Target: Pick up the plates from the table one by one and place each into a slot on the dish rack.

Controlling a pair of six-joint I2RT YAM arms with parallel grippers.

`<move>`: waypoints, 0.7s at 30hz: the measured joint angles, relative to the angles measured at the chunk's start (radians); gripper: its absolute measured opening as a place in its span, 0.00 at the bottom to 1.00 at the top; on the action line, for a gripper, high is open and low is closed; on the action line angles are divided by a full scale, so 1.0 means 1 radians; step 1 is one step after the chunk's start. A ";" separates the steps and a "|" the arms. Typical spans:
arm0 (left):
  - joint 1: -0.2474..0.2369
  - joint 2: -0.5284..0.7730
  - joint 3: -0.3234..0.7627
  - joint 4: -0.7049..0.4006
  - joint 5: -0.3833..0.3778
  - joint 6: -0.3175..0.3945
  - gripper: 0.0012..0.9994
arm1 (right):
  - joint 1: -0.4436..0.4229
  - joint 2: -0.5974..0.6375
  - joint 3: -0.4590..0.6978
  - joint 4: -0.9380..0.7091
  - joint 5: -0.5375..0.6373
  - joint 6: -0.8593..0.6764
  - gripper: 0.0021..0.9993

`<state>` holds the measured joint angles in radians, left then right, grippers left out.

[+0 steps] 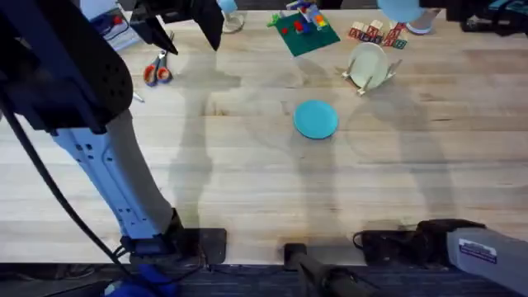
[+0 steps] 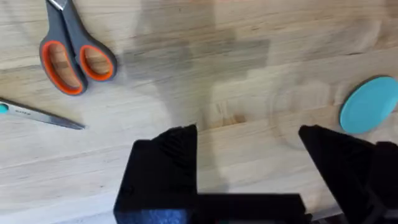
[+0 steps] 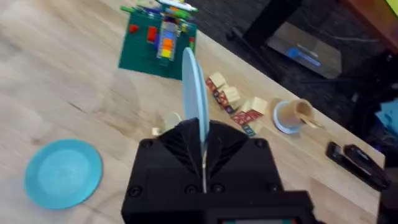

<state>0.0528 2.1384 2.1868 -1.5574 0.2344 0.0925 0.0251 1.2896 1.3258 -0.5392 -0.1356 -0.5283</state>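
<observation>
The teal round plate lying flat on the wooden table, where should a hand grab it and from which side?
Probably at the rim of the teal round plate, from above and a little to one side. It lies flat on the wooden table, so only its thin edge offers a pinch; the space around it looks free.

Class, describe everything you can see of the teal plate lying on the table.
The teal plate is small, round and flat, plain in colour with a smooth matte look and a slightly raised rim. It lies flat, face up, on the wooden table near the middle, in front of the dish rack. Only the table touches it.
</observation>
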 joint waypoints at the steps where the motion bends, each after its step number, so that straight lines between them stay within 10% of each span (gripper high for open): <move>1: 0.000 0.000 0.000 0.000 0.000 0.000 1.00 | -0.008 0.000 0.000 0.000 0.000 -0.003 0.03; 21: 0.000 0.000 0.000 0.000 0.000 0.000 0.99 | -0.130 0.041 0.000 0.040 0.000 -0.019 0.03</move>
<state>0.0528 2.1383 2.1868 -1.5574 0.2344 0.0921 -0.1052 1.3308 1.3258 -0.4992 -0.1357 -0.5472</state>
